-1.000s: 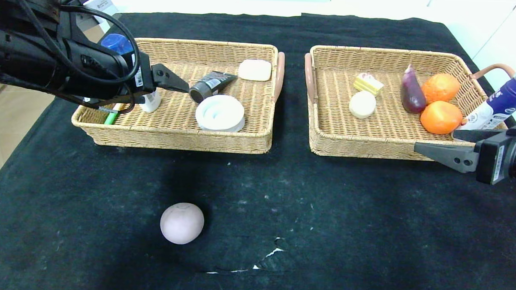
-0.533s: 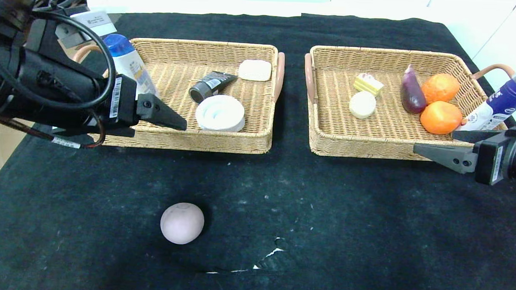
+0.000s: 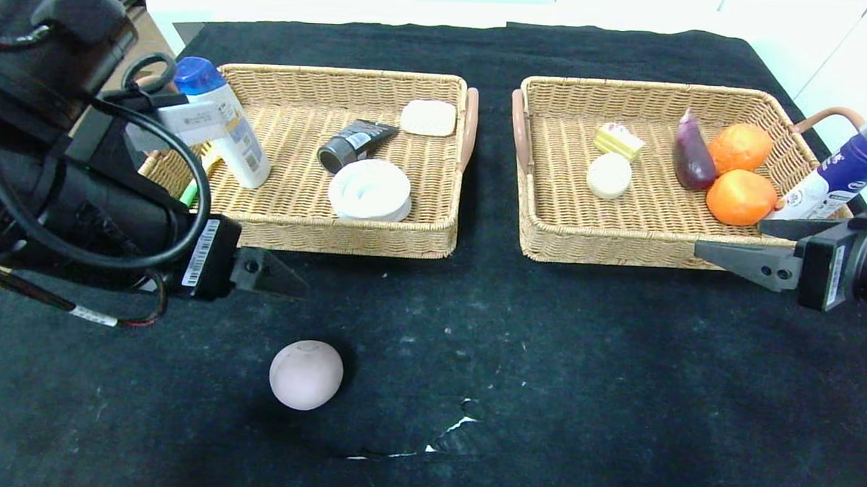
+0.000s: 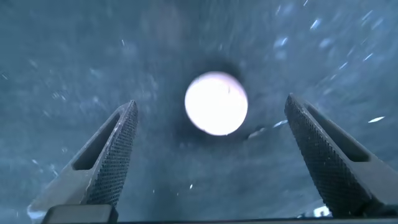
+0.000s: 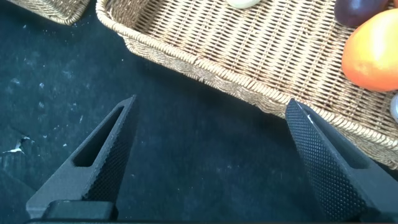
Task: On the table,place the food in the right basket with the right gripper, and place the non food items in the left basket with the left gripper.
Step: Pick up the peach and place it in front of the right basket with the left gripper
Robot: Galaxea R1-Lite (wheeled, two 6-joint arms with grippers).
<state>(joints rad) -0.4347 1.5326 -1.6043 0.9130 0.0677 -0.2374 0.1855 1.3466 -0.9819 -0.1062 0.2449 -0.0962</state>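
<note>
Pinkish-mauve bun [image 3: 305, 374] lies alone on black table cloth [image 3: 544, 391], near front; left gripper [image 3: 288, 285] hovers just behind it, fingers spread wide, nothing between them; right gripper [image 3: 714, 255] in front of right basket [image 3: 621, 243], also wide and holding nothing; left basket [image 3: 297, 231] holds white bottle with blue cap [image 3: 225, 124], black tube [image 3: 354, 145], white dish [image 3: 369, 189], pale block [image 3: 428, 117], perhaps soap; right basket holds cake slice [image 3: 619, 140], cream bun [image 3: 609, 175].

I can see two oranges [image 3: 741, 173] at the right end of the right basket, touching each other, with a purple eggplant [image 3: 691, 162] just left of them. A dark-blue-capped bottle [image 3: 832, 182] leans beyond that basket's right rim. A pale rectangular block [image 3: 428, 118] lies in the left basket's far right corner.
</note>
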